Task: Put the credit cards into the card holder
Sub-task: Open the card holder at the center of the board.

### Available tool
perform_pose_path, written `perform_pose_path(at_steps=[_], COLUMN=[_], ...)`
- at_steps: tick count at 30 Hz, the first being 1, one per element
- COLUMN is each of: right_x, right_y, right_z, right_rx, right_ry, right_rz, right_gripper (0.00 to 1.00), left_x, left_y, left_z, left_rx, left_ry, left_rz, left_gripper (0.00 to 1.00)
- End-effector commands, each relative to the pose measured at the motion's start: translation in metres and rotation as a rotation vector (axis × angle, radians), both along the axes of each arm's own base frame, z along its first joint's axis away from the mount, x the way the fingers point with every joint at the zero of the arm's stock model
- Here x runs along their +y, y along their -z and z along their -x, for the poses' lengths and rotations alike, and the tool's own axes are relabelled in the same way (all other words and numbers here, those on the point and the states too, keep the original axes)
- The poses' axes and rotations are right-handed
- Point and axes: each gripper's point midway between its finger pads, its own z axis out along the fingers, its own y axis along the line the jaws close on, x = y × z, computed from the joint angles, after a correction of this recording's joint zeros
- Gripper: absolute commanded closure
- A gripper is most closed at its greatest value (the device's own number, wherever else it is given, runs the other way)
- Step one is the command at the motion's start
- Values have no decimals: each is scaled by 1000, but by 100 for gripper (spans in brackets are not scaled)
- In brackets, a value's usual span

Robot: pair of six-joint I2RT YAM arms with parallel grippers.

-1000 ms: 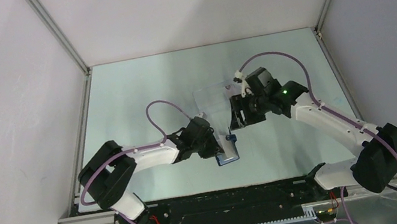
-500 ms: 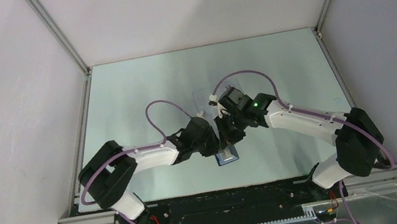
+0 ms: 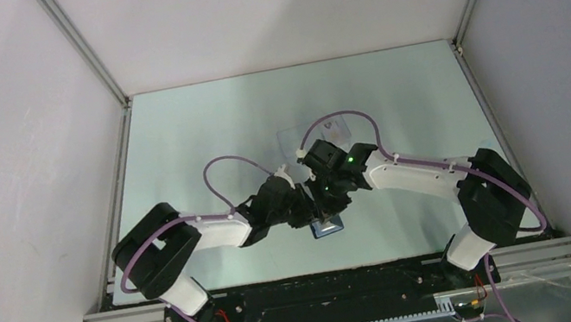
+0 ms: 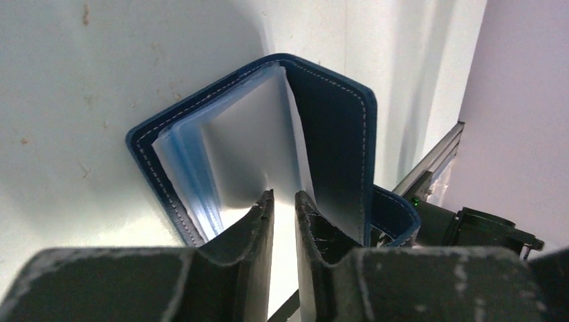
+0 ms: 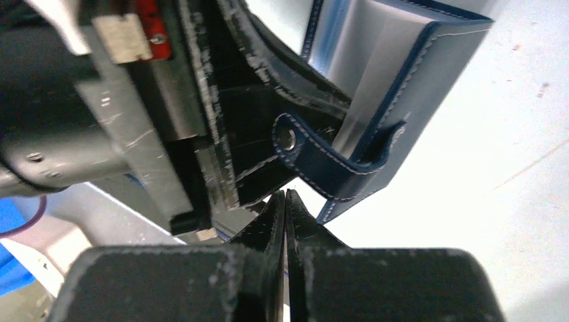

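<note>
Your left gripper point(image 4: 284, 198) is slightly open at the open holder, while your right gripper point(image 5: 285, 194) sits clenched by its strap point(image 5: 335, 161), seemingly empty.

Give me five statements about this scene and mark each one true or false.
1. The card holder stands open, with its pale inner leaves showing. True.
2. The right gripper has its jaws spread wide. False: they are pressed together.
3. A pale card with a purplish mark lies on the table, beyond the grippers. True.
4. The card holder is red. False: it is dark blue with pale stitching.
5. The holder's strap is snapped shut. False: it hangs loose, with its snap hole bare.
</note>
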Motion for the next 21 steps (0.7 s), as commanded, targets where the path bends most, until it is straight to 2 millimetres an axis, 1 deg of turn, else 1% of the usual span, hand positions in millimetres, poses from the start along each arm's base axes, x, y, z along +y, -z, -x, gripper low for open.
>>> perform_pose_path(at_steps=[1, 6, 7, 12, 14, 15, 16, 17, 19, 20, 21], right_x=[-12, -35, -37, -62, -70, -73, -76, -79, -84, -83, -86], right_y=[-3, 7, 7, 6, 7, 9, 10, 12, 15, 16, 21], right_z=[-20, -31, -32, -47, -52, -53, -55, -57, -64, -64, -70], right_rx=[-92, -115, -116, -137, -121, -110, -91, -82, -33, -11, 5], right_ry=[68, 108, 115, 187, 212, 218, 229, 237, 259, 252, 269], right_rz=[71, 168, 174, 234, 244, 248, 240, 244, 214, 193, 187], right_gripper=[100, 100, 100, 100, 100, 100, 100, 100, 100, 100, 100], left_x=[-17, -20, -20, -20, -20, -19, -18, -18, -16, -14, -14], left_y=[-40, -45, -45, -44, -43, -43, -42, -41, -37, -34, -32], left_z=[-7, -6, -6, -6, -6, -7, -7, -8, -9, -11, -11], left_rx=[-72, -91, -91, -89, -90, -91, -89, -87, -73, -66, -60], left_ry=[19, 37, 40, 40, 37, 33, 28, 21, 6, -1, -6], left_rz=[148, 174, 176, 175, 173, 171, 168, 166, 159, 155, 152], left_gripper=[76, 72, 71, 64, 60, 55, 52, 47, 42, 41, 41])
